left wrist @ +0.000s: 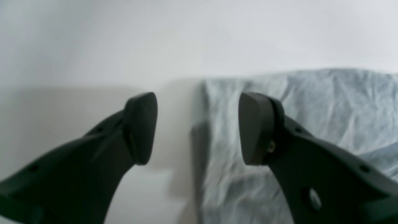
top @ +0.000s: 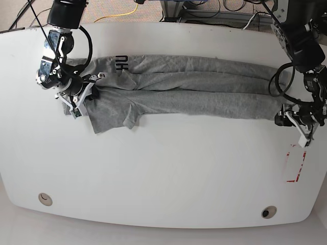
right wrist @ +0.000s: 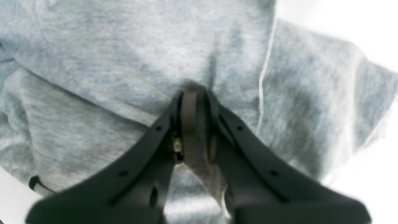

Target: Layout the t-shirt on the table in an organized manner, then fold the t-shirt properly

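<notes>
My black left gripper (left wrist: 198, 129) stands apart over one end of the heather-grey cotton t-shirt (top: 179, 102); my black right gripper (right wrist: 199, 96) pinches the other. Between them it seems part-folded; straightening and finishing remain.

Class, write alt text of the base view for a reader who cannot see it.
A grey T-shirt lies folded in a long strip across a white table, with the right gripper pinching its cloth and the left gripper at the opposite end.
</notes>
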`<state>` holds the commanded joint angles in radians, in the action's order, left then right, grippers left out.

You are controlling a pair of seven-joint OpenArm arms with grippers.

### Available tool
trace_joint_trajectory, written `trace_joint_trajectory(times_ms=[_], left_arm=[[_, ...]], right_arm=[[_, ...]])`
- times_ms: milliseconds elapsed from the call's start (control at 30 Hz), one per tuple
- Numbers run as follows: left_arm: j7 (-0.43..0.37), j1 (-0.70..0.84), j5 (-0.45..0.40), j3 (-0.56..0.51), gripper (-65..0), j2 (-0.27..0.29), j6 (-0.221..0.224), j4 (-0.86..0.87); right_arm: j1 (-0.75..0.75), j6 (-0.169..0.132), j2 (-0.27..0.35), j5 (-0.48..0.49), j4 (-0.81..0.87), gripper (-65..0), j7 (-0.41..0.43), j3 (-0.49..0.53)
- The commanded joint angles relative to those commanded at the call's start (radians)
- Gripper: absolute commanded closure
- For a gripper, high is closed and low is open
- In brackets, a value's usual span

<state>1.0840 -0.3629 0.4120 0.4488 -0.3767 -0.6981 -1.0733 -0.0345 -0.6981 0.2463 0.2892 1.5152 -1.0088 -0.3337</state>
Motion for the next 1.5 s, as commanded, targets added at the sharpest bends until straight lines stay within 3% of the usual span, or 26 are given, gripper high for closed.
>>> trace_joint_trajectory(times_ms=[300,1200,1300,1433,1500], left_arm=[[-0.011,-0.005,-0.005,-0.074,-39.2,0.005,0.000,0.015],[-0.071,0.063,-0.006,-0.117,-38.8,0.005,0.015,0.018],[-0.075,0.063,-0.006,-0.117,-29.7,0.005,0.015,0.018],[-0.078,0.063,-0.005,-0.117,-6.1,0.005,0.010,0.018],[-0.078,0.063,0.000,-0.112,-4.9,0.005,0.010,0.015]], right_arm=[[0.000,0.000,0.003,0.000,0.000,-5.2,0.000,-0.002],[0.000,0.000,-0.003,0.000,0.000,-5.2,0.000,-0.003],[0.000,0.000,-0.002,0.000,0.000,-5.2,0.000,-0.003],[0.000,0.000,0.000,0.000,0.000,-5.2,0.000,-0.003],[0.000,0.000,0.002,0.000,0.000,-5.2,0.000,-0.003]])
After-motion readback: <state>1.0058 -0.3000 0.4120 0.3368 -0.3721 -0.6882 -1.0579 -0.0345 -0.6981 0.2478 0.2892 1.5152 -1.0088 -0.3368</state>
